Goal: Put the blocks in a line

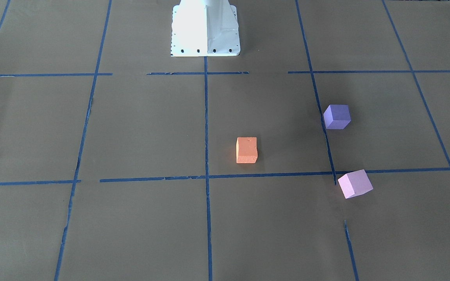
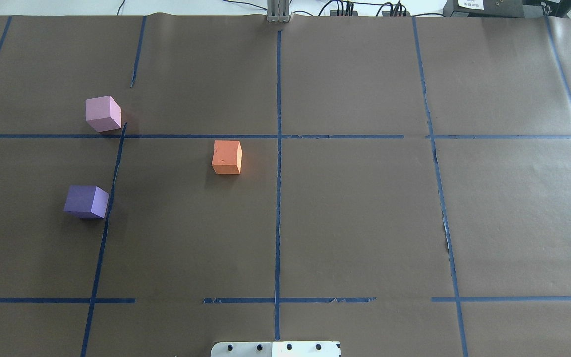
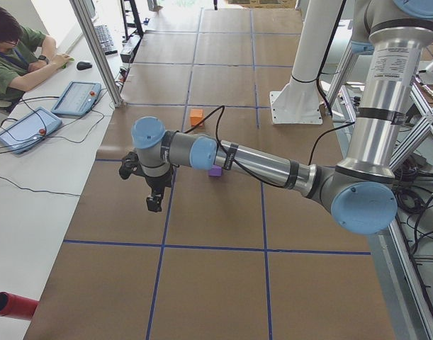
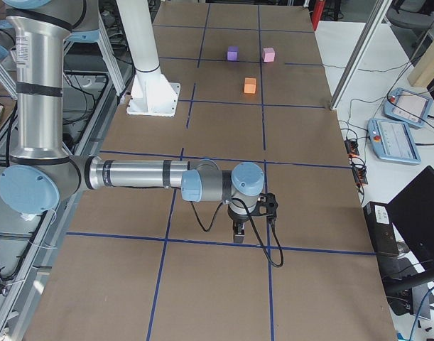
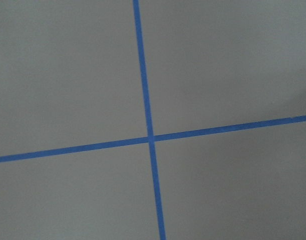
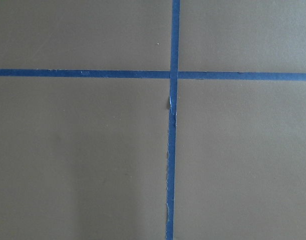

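Note:
Three foam blocks sit apart on the brown paper. The orange block (image 1: 247,150) (image 2: 227,157) is near the middle. The violet-purple block (image 1: 337,116) (image 2: 86,202) lies on the robot's left side. The light pink-lilac block (image 1: 355,184) (image 2: 102,113) lies beyond it, by a tape crossing. My left gripper (image 3: 154,202) shows only in the exterior left view, hanging over the table's left end, away from the blocks. My right gripper (image 4: 238,233) shows only in the exterior right view, far from the blocks. I cannot tell whether either is open or shut. Both wrist views show only paper and tape.
Blue tape lines (image 2: 277,148) divide the paper into a grid. The white robot pedestal (image 1: 205,29) stands at the robot's edge. An operator (image 3: 14,53) sits at a side table with teach pendants (image 3: 76,99). The same pendants (image 4: 394,138) show in the exterior right view.

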`<move>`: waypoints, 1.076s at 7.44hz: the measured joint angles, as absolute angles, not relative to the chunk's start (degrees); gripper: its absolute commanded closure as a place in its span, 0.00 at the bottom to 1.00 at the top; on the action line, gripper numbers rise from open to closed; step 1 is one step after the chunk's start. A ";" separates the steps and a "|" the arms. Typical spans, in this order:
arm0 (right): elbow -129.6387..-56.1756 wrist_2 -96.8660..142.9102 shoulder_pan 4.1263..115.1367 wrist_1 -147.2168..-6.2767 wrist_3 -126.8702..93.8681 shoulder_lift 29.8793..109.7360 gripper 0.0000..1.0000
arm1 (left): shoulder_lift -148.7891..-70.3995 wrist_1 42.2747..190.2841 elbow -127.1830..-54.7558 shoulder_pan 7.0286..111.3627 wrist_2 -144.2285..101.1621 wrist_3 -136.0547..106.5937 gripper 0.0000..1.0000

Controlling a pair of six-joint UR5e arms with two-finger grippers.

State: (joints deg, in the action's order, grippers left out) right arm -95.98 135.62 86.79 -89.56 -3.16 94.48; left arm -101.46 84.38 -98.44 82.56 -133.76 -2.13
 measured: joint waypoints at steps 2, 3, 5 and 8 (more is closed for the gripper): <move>-95.98 135.62 86.78 -89.56 -3.16 94.48 0.00 | -107.65 84.05 -102.07 73.68 -132.89 -15.82 0.00; -95.98 135.62 86.79 -89.56 -3.16 94.48 0.00 | -111.43 82.99 -103.29 69.39 -131.68 -21.30 0.00; -95.98 135.62 86.79 -89.56 -3.16 94.48 0.00 | -118.04 80.87 -103.92 63.76 -130.18 -29.44 0.00; -95.98 135.62 86.80 -89.56 -3.17 94.48 0.00 | -124.30 80.59 -103.61 55.63 -127.34 -44.03 0.00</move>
State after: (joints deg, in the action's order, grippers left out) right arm -95.98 135.62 86.80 -89.56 -3.17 94.48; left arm -124.30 80.59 -103.61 55.63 -127.34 -44.03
